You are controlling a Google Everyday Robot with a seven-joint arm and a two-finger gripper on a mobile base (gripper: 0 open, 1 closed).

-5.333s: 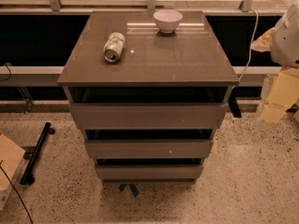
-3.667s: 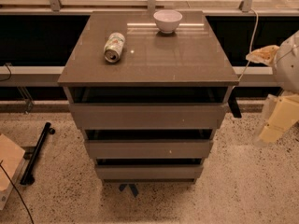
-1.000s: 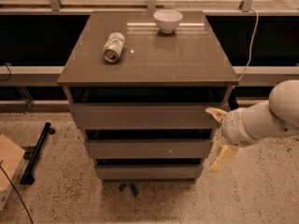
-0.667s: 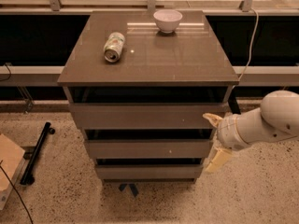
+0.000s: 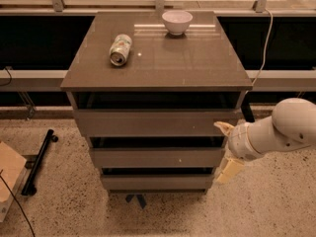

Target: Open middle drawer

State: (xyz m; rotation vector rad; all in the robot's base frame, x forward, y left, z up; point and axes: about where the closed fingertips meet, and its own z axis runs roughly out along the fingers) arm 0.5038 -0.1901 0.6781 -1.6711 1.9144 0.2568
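The middle drawer [image 5: 157, 158] is the second of three grey-brown fronts in the cabinet [image 5: 157, 53]. It sits flush with the others, with a dark gap above it. My gripper [image 5: 226, 149] is at the right end of that drawer front, on a white arm coming in from the right. Its cream fingers are spread apart: one fingertip [image 5: 223, 127] is level with the middle of the top drawer's front, the other [image 5: 230, 170] is near the middle drawer's lower right corner. It holds nothing.
A tipped can [image 5: 120, 49] and a white bowl [image 5: 177, 21] rest on the cabinet top. The top drawer front [image 5: 153, 123] and bottom drawer front [image 5: 154, 182] are shut. A black bar [image 5: 38, 161] and a cardboard piece [image 5: 8, 174] lie on the speckled floor at left.
The arm has swung from the far right, down and left, to the cabinet's right side, with the gripper now at the middle drawer's right end. The drawers have not moved.
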